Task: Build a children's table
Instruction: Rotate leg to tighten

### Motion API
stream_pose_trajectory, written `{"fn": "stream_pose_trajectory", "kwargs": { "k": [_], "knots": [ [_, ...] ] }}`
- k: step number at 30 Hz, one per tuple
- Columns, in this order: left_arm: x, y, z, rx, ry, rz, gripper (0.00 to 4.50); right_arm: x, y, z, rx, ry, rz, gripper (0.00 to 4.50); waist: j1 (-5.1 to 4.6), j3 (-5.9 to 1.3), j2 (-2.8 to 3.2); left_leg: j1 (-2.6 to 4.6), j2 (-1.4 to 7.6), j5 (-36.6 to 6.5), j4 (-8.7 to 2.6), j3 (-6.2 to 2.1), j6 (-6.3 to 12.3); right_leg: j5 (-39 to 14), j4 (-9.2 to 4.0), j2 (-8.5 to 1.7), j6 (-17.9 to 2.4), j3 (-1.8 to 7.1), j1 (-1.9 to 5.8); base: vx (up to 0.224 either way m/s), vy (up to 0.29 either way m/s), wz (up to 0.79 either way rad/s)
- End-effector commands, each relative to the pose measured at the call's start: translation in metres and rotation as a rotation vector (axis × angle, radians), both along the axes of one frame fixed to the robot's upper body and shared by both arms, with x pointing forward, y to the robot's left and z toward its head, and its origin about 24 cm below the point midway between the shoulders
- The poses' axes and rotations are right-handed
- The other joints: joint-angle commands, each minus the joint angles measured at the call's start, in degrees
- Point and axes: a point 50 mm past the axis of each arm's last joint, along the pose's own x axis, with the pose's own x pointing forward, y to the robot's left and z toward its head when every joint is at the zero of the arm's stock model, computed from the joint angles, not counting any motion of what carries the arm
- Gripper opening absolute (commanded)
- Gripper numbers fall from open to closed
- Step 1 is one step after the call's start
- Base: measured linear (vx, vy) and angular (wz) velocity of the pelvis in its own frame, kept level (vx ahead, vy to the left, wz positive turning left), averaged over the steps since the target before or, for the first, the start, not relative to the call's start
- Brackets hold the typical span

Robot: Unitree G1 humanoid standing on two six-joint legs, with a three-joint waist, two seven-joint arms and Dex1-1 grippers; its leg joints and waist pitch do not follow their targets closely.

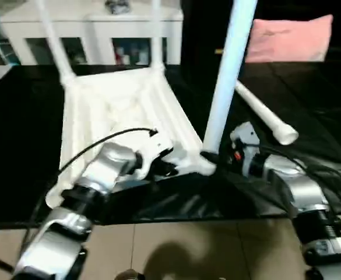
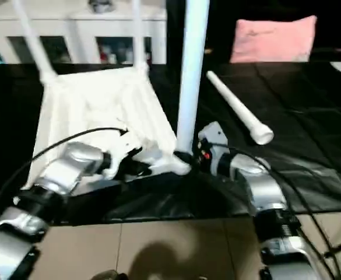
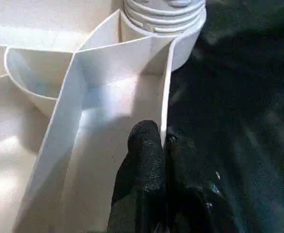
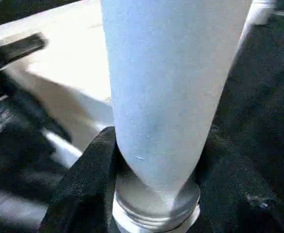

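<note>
Right gripper point(image 4: 154, 194) clamped round the base of an upright leg point(image 1: 228, 76), right at the tabletop's point(image 1: 118, 102) near corner socket point(image 3: 173, 24). Left gripper point(image 3: 163, 141) pinched together on the tabletop's thin rim, just beside that socket. Beyond, two more legs standing, probably seated. Spare leg point(image 2: 237, 108) lying loose on the black sheet point(image 1: 316, 99).

Both forearms are silver metal with black ribbed joint bands, and thin black cables loop along them. The left claw point(image 1: 165, 158) and right claw point(image 4: 154, 189) have black, rough-textured fingers point(image 3: 144, 160). A small red mark sits on the right wrist housing.
</note>
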Motion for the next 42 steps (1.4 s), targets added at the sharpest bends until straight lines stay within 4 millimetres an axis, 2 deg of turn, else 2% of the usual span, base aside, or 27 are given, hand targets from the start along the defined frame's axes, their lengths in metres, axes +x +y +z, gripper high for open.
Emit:
{"fn": "stream_pose_trajectory", "kwargs": {
  "k": [1,2,3,5,8,10,11,13,14,15,16,18,19,20,22,24,26,27,28,29,30,31,32,33,35,37,42],
  "knots": [
    [0.028,-0.011,0.052,-0.143,-0.205,0.213,0.0,-0.009,0.023,-0.039,-0.014,0.179,-0.085,2.0,-0.44,-3.52,-0.44,1.46,1.2,-21.83,-4.7,-1.06,-1.84,-23.48,-5.43,-2.44,-9.45,1.0,1.55,0.0,0.0,0.0],
    [0.031,-0.016,0.056,-0.177,-0.217,0.268,0.0,-0.006,0.026,-0.042,-0.019,0.19,-0.153,2.0,-0.63,-3.56,-0.27,1.43,1.18,-21.71,-4.68,-1.12,-2.18,-22.94,-5.3,-2.45,-9.8,0.96,1.51,0.0,0.0,0.0],
    [0.034,-0.02,0.06,-0.201,-0.227,0.316,0.0,-0.002,0.028,-0.045,-0.027,0.195,-0.217,2.0,-0.92,-3.78,-0.4,1.53,1.05,-21.54,-4.59,-1.12,-2.28,-21.98,-5.37,-2.37,-9.87,0.88,1.59,0.0,0.0,0.0],
    [0.036,-0.022,0.061,-0.21,-0.236,0.345,0.0,0.001,0.03,-0.046,-0.029,0.198,-0.272,2.0,-1.25,-3.97,-0.45,0.82,0.94,-18.46,-4.46,-0.96,-0.9,-16.49,-5.05,-2.28,-10.57,0.96,2.08,0.0,0.0,0.0],
    [0.04,-0.024,0.064,-0.213,-0.248,0.409,0.0,0.007,0.038,-0.045,0.013,0.216,-0.373,1.99,-1.47,-4.17,-0.53,0.73,0.8,-16.32,-4.12,-0.74,0.54,-13.39,-4.95,-2.26,-11.55,0.99,2.1,0.0,0.0,0.0],
    [0.041,-0.022,0.065,-0.207,-0.254,0.422,0.0,0.009,0.042,-0.044,0.018,0.215,-0.388,1.99,-1.51,-4.42,-0.38,0.59,0.85,-14.11,-3.93,-0.76,1.25,-10.69,-4.56,-2.24,-12.25,0.93,2.29,0.025,-0.011,-0.01],
    [0.041,-0.021,0.066,-0.201,-0.256,0.431,0.0,0.01,0.045,-0.043,0.017,0.212,-0.396,1.99,-1.37,-4.59,-0.22,0.54,0.88,-11.73,-3.71,-0.78,1.92,-6.71,-4.18,-2.13,-13.03,0.86,2.43,0.05,-0.021,-0.01],
    [0.042,-0.02,0.066,-0.193,-0.255,0.436,0.0,0.011,0.047,-0.042,0.016,0.208,-0.395,1.99,-1.34,-4.83,-0.16,0.45,0.92,-9.2,-3.47,-0.84,2.55,-2.35,-3.64,-2.07,-14.01,0.83,2.6,0.027,-0.007,0.0],
    [0.042,-0.018,0.065,-0.186,-0.256,0.44,0.0,0.011,0.048,-0.042,0.019,0.208,-0.399,1.99,-1.28,-4.94,-0.17,0.34,0.86,-6.35,-3.18,-0.75,4.02,3.2,-3.09,-1.96,-15.44,0.75,2.77,0.0,0.0,0.0],
    [0.042,-0.018,0.065,-0.186,-0.256,0.44,0.0,0.011,0.048,-0.042,0.019,0.208,-0.399,1.99,-1.28,-4.94,-0.17,0.34,0.86,-6.35,-3.18,-0.75,4.02,3.2,-3.09,-1.96,-15.44,0.75,2.77,0.0,0.0,0.0],
    [0.042,-0.016,0.065,-0.178,-0.256,0.443,0.0,0.012,0.049,-0.041,0.018,0.2,-0.393,1.99,-1.17,-4.96,-0.1,0.38,0.85,-5.56,-3.07,-0.69,4.79,4.84,-2.96,-1.95,-16.03,0.7,2.79,0.0,0.0,0.0],
    [0.043,-0.014,0.064,-0.17,-0.252,0.448,0.0,0.012,0.05,-0.04,0.004,0.185,-0.381,1.99,-1.09,-4.73,-0.02,0.48,0.95,-7.0,-3.2,-0.61,5.15,3.06,-3.19,-2.06,-16.39,0.68,2.75,0.0,0.0,0.0],
    [0.043,-0.014,0.064,-0.17,-0.252,0.448,0.0,0.012,0.05,-0.04,0.004,0.185,-0.381,1.99,-1.13,-4.64,-0.06,0.51,0.96,-7.85,-3.28,-0.59,4.93,1.81,-3.36,-2.06,-16.32,0.69,2.74,0.0,0.0,0.0],
    [0.043,-0.014,0.063,-0.168,-0.249,0.449,0.0,0.012,0.051,-0.04,-0.002,0.181,-0.378,1.99,-1.19,-4.45,-0.1,0.63,1.03,-9.98,-3.48,-0.6,4.0,-1.82,-3.67,-2.07,-15.79,0.73,2.7,0.0,0.0,0.0],
    [0.043,-0.014,0.063,-0.167,-0.247,0.449,0.0,0.012,0.051,-0.04,0.007,0.185,-0.378,2.54,-1.2,-4.34,0.01,0.77,1.12,-11.36,-3.65,-0.62,3.25,-3.94,-3.91,-2.09,-15.4,0.77,2.61,0.0,0.0,0.0],
    [0.043,-0.014,0.062,-0.164,-0.243,0.446,0.0,0.014,0.05,-0.039,0.04,0.19,-0.398,2.68,-1.26,-4.26,0.05,0.85,1.17,-12.8,-3.83,-0.66,2.29,-5.67,-4.03,-2.06,-14.91,0.84,2.52,0.0,0.0,0.0],
    [0.043,-0.014,0.061,-0.157,-0.24,0.439,0.0,0.016,0.048,-0.036,0.055,0.176,-0.408,2.77,-1.57,-4.32,-0.04,0.58,1.0,-13.2,-3.92,-0.77,1.76,-5.14,-3.9,-2.05,-14.41,0.83,2.78,0.0,0.0,0.0],
    [0.043,-0.014,0.061,-0.157,-0.24,0.439,0.0,0.016,0.048,-0.036,0.055,0.176,-0.408,2.98,-1.95,-4.48,-0.08,0.33,0.95,-12.13,-3.83,-0.86,1.9,-3.58,-3.69,-2.08,-14.61,0.79,3.03,0.0,0.0,0.0],
    [0.043,-0.014,0.061,-0.157,-0.24,0.439,0.0,0.016,0.048,-0.036,0.055,0.176,-0.408,2.98,-1.87,-4.54,0.03,0.42,0.98,-11.46,-3.74,-0.81,2.11,-2.65,-3.71,-2.17,-14.94,0.79,2.94,0.0,0.0,0.0],
    [0.043,-0.012,0.058,-0.134,-0.243,0.418,0.0,0.016,0.045,-0.032,0.064,0.14,-0.392,3.16,-1.59,-4.84,-0.13,0.34,1.0,-8.76,-3.35,-0.69,3.14,1.66,-3.23,-2.15,-15.73,0.82,3.05,0.0,0.0,0.0],
    [0.043,-0.01,0.057,-0.122,-0.245,0.407,0.0,0.016,0.044,-0.03,0.066,0.123,-0.384,3.16,-1.89,-4.78,-0.33,0.02,0.85,-7.57,-3.31,-0.75,3.64,2.97,-2.94,-1.99,-15.79,0.77,3.15,0.0,0.0,0.0],
    [0.042,-0.008,0.055,-0.105,-0.25,0.392,0.0,0.015,0.041,-0.027,0.077,0.096,-0.368,3.24,-1.86,-4.73,-0.34,0.01,0.77,-7.15,-3.34,-0.72,4.1,3.18,-2.97,-1.97,-15.81,0.68,3.25,0.0,0.0,0.0],
    [0.042,-0.006,0.054,-0.094,-0.253,0.383,0.0,0.015,0.039,-0.025,0.083,0.08,-0.357,3.35,-1.63,-4.65,-0.03,0.41,0.84,-7.57,-3.11,-0.52,5.04,2.49,-3.27,-2.09,-16.09,0.8,2.85,0.0,0.0,0.0],
    [0.042,-0.004,0.053,-0.093,-0.25,0.369,0.0,0.013,0.035,-0.021,0.1,0.05,-0.337,3.46,-1.46,-4.61,-0.04,0.4,0.92,-7.35,-3.11,-0.44,5.56,2.29,-3.31,-2.1,-16.14,0.86,2.87,0.0,0.0,0.0],
    [0.041,0.0,0.049,-0.076,-0.246,0.334,0.0,0.008,0.027,-0.015,0.128,0.004,-0.301,3.6,-1.05,-4.71,0.09,0.53,1.05,-6.5,-3.06,-0.49,6.0,3.19,-3.09,-1.94,-16.13,0.82,2.77,0.0,0.0,0.0],
    [0.038,0.003,0.045,-0.053,-0.242,0.283,0.0,0.006,0.02,-0.01,0.138,-0.019,-0.281,3.88,-0.79,-4.61,0.18,0.68,1.21,-7.38,-3.2,-0.55,6.04,2.41,-3.27,-1.93,-16.02,0.8,2.66,0.0,0.0,0.0],
    [0.023,0.016,0.022,0.06,-0.178,0.108,0.0,-0.005,-0.001,0.005,0.113,-0.114,-0.153,4.22,-0.31,-4.43,0.13,0.77,1.33,-10.02,-3.39,-0.51,4.68,-1.17,-3.51,-2.01,-14.97,0.95,2.68,0.0,0.0,0.0]
  ]
}}
